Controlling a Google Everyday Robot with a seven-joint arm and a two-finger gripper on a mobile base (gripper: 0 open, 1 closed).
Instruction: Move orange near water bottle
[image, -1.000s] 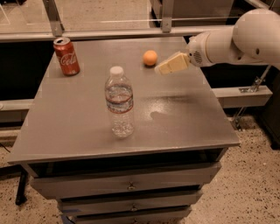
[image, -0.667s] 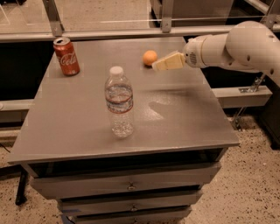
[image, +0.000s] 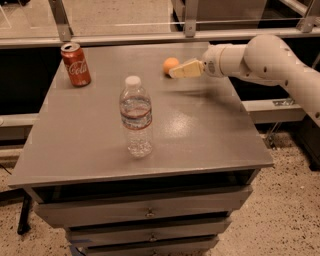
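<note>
The orange (image: 171, 65), small, round and smooth, is sitting at the far side of the matte grey counter (image: 210, 130), well apart from the ribbed clear-plastic water bottle (image: 135, 117); the move is looking wholly undone. The cream tool (image: 176, 73) is hovering just beside the orange, on its right. I cannot tell whether it is spread or pressed together.

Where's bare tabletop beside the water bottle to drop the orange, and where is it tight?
Bare tabletop lies right of the water bottle out to the right edge, and left of it, in front of the Coca-Cola can. Crowded only at the back, where the claw sits beside the orange.
</note>
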